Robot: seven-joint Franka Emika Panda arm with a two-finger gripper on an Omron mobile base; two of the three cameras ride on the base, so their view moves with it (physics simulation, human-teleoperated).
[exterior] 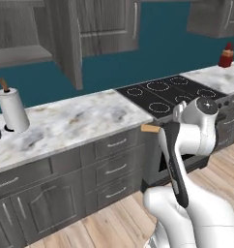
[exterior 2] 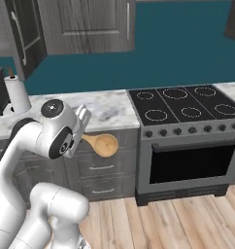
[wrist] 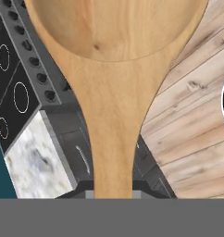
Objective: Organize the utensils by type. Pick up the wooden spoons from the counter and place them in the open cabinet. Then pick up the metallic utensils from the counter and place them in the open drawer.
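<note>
The end effector (exterior 2: 83,132) is clamped on the handle of the long wooden spoon (exterior 2: 103,144), whose round bowl juts out sideways at the height of the floor cabinets' top drawers, off the front edge of the table (exterior 2: 107,109) and just left of the stove (exterior 2: 187,108). In the hand view the spoon (wrist: 115,92) runs straight out from the grip, bowl farthest, over the wood floor (wrist: 192,111) and the stove's corner. In the left base view the handle's butt end (exterior: 150,128) pokes out behind the wrist, just off the table's front edge.

This looks like the first step, a wooden spoon lifted and being carried. The open cabinet (exterior: 65,43) hangs above the table's left part, with its grey shelf (exterior: 20,55) exposed. The next move likely calls for raising the spoon well up and swinging it left, turned so the long spoon passes the open door and lies flat on the shelf before release.
</note>
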